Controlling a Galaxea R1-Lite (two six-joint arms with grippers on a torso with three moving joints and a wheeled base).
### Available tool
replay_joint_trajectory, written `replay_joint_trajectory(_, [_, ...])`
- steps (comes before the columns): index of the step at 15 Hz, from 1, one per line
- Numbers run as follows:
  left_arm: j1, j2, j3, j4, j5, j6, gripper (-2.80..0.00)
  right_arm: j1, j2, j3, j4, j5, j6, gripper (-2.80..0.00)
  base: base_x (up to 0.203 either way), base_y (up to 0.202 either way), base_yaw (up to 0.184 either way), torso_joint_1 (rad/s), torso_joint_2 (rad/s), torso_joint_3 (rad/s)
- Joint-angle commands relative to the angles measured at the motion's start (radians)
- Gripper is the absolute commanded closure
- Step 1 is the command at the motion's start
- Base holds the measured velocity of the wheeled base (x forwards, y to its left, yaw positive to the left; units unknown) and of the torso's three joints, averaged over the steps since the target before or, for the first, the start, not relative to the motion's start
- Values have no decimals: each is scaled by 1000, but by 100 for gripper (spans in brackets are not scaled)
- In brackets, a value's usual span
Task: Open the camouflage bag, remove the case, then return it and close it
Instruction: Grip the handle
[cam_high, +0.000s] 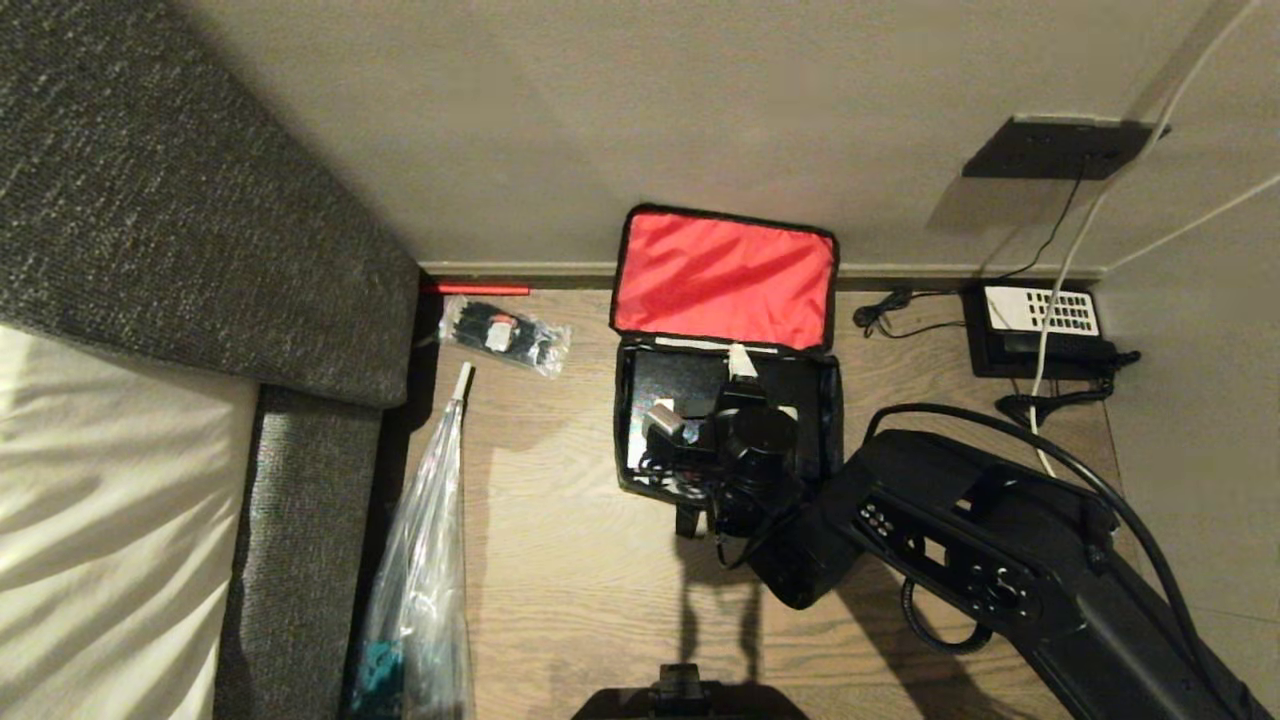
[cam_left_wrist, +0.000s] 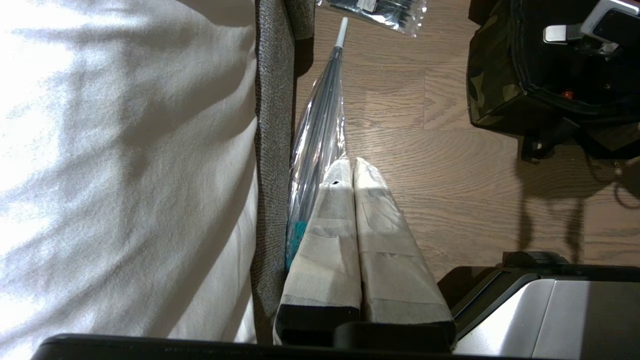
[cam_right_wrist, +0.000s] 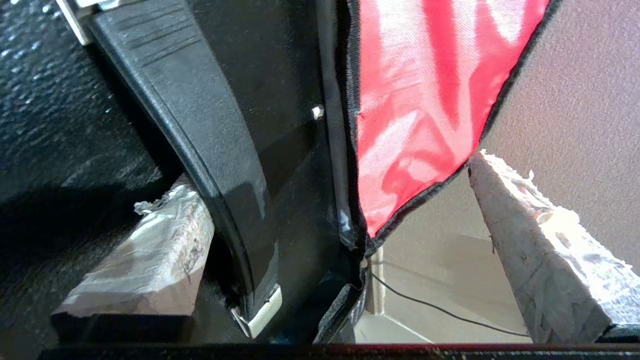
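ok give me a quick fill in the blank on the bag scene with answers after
1. The lining of the camouflage bag's raised lid is ____.
2. The right claw has its fingers ____ over the black case.
3. The left claw, parked beside the bed, is ____.
4. The telephone sits on the ____ near the wall.

Missing words: red; open; shut; floor

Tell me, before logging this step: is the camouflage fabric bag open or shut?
Open: the camouflage fabric bag's red-lined lid stands flipped back against the wall.
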Motion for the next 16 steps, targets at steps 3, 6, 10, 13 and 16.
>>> replay_joint_trajectory(3, [0,0,0,0,1,1,0,-14,21,-48,-6,-1,-30,-280,0,0,0,0,0,0])
replay_joint_trajectory(6, [0,0,0,0,1,1,0,-22,29,-52,-6,1,-33,-280,0,0,0,0,0,0])
replay_joint_trajectory(10, [0,0,0,0,1,1,0,-22,32,-54,-6,1,-35,-280,0,0,0,0,0,0])
replay_joint_trajectory(13, [0,0,0,0,1,1,0,-25,43,-66,-6,1,-37,-280,0,0,0,0,0,0])
replay_joint_trajectory(16, [0,0,0,0,1,1,0,-26,49,-72,-6,1,-35,-280,0,0,0,0,0,0])
